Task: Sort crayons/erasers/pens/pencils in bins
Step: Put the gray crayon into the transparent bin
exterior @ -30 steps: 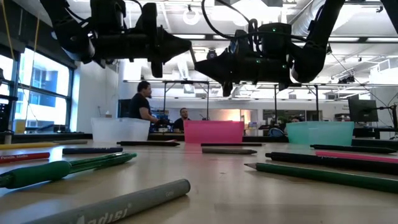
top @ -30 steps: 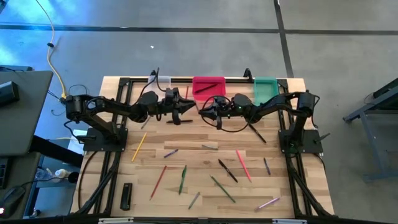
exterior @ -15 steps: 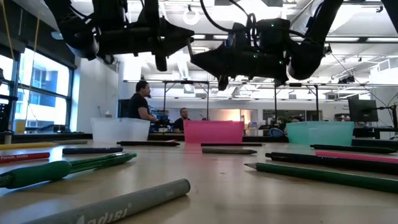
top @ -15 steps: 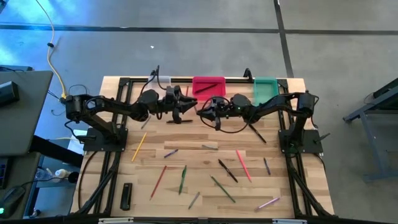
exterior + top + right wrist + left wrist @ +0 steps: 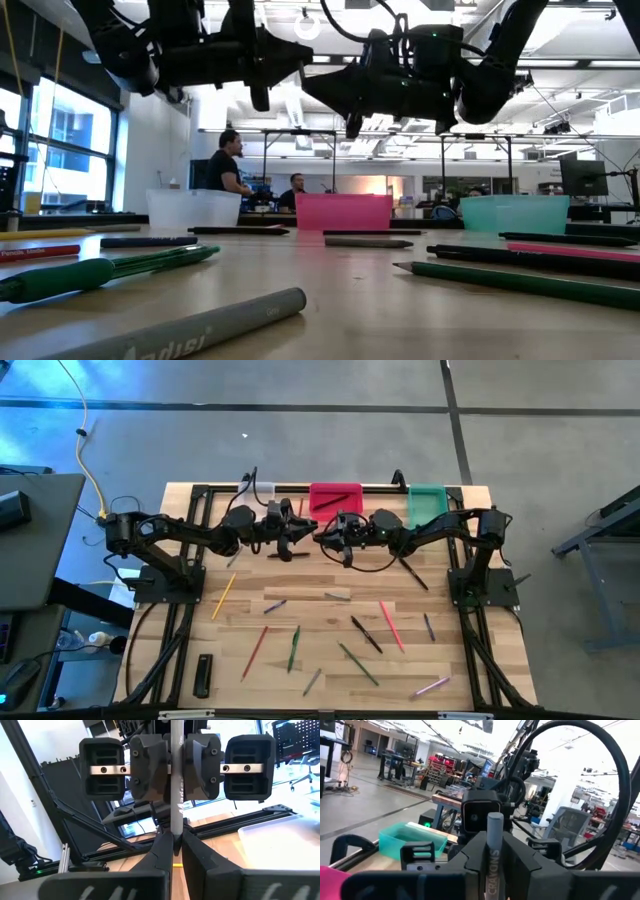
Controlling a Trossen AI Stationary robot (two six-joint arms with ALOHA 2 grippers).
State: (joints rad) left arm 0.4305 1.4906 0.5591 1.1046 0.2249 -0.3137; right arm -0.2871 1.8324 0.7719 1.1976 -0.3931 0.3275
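Grey crayon (image 5: 175, 795): held in the air between the two grippers, above the table's (image 5: 450, 670) far side, just in front of the pink bin (image 5: 335, 500). Lettering can be read along its shaft in the left wrist view.

Handling, as judged: light, stiff, short. A waxy or paper-wrapped skin, so some slip under hard pads is to be expected, and snapping under a sideways load. Best gripped across the shaft near one end, with the other end left free for the second gripper.

Left gripper (image 5: 300, 530): seen closed on one end of the crayon, pads pressed to both sides. Arm stretched high and level from the left base, wrist pointed at the other arm.

Right gripper (image 5: 325, 532): clamped on the opposite end, fingers drawn together around the shaft. Arm reached in from the right base, wrist level, mirrored nose to nose with the left.

A handover is judged to be in hand.

Clear bin (image 5: 262, 490) and green bin (image 5: 427, 503) flank the pink one. Loose sticks (image 5: 293, 647) are scattered over the near table, unsorted.
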